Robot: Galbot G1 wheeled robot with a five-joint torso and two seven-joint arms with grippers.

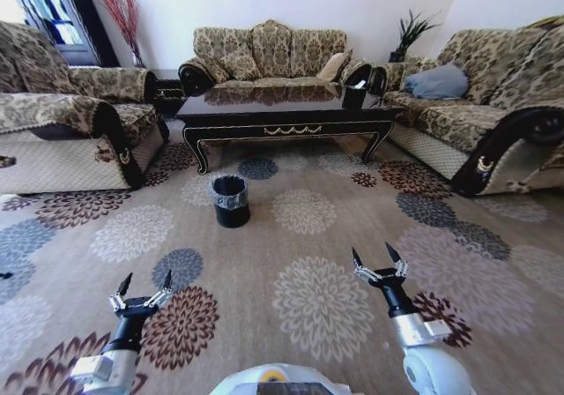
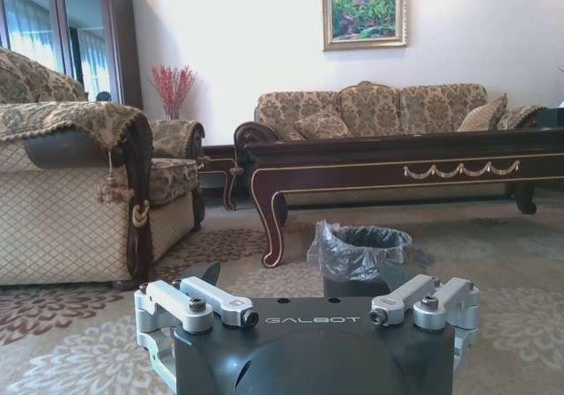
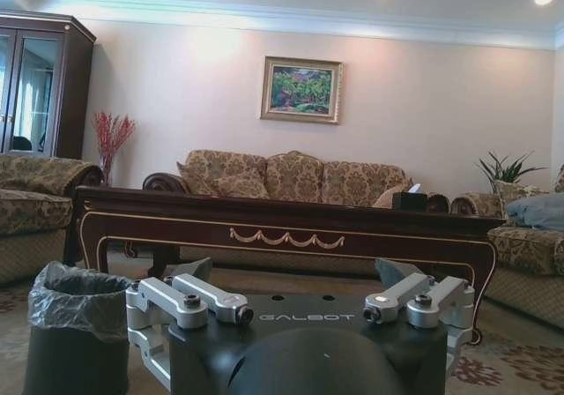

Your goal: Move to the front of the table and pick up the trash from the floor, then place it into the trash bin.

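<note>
Carpeted floor (image 1: 308, 263) holds bag-lined trash bin (image 1: 230, 200).

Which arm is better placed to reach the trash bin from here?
Left, probably. The trash bin stands on the carpet before the table, left of centre, closer to the open left gripper than the open right gripper. Both hang empty.

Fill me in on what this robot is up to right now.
The robot faces the glossy dark wood coffee table across the flower-patterned beige carpet. Both hands hang open and empty low over the carpet: left hand, right hand. The small black bag-lined bin stands before the table, nearer the left hand.
</note>
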